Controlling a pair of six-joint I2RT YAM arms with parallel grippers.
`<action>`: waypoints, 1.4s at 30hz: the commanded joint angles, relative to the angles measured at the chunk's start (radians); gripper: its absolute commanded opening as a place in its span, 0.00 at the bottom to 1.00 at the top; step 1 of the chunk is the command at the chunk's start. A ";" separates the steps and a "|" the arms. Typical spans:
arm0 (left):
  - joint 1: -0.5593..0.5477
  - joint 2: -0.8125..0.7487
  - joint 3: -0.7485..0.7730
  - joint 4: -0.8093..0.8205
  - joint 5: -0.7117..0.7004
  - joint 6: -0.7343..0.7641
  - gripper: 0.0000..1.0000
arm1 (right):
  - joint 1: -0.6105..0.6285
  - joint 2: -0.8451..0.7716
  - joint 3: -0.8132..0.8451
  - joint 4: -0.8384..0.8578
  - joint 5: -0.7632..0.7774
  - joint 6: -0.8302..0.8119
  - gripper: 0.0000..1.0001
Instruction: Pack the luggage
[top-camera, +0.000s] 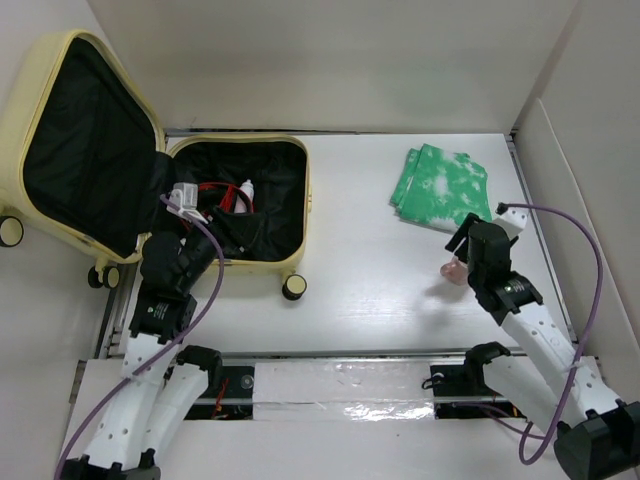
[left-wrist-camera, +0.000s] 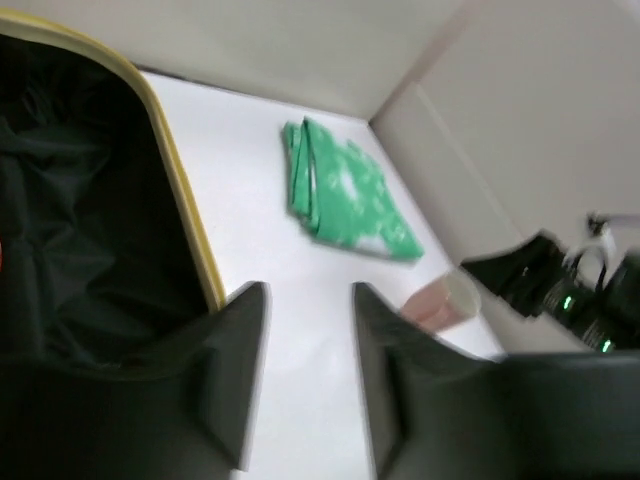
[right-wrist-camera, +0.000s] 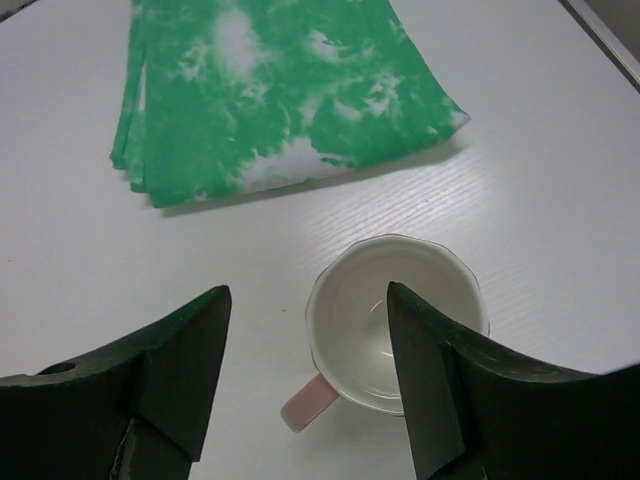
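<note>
Now: luggage lies open at far left of desk, lid up. L tool over its near edge, jaws apart, empty. R tool jaws apart short of cup, not clamped. Step, prob.: cup pickup. Next: close squarely on cup, carry to luggage. Green cloth not yet packed.

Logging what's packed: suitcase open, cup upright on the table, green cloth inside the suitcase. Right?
No: the green cloth lies folded on the table, outside the suitcase, as the top view shows. The suitcase is open and the cup upright on the table.
</note>
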 joint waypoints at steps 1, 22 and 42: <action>-0.058 -0.049 0.078 -0.130 0.085 0.159 0.44 | -0.040 0.017 0.039 -0.071 -0.025 0.080 0.70; -0.209 -0.161 0.075 -0.265 -0.100 0.307 0.51 | -0.050 0.350 0.099 -0.049 -0.067 0.079 0.08; -0.180 -0.195 0.072 -0.270 -0.219 0.281 0.49 | 0.522 0.749 0.890 0.087 -0.528 -0.266 0.00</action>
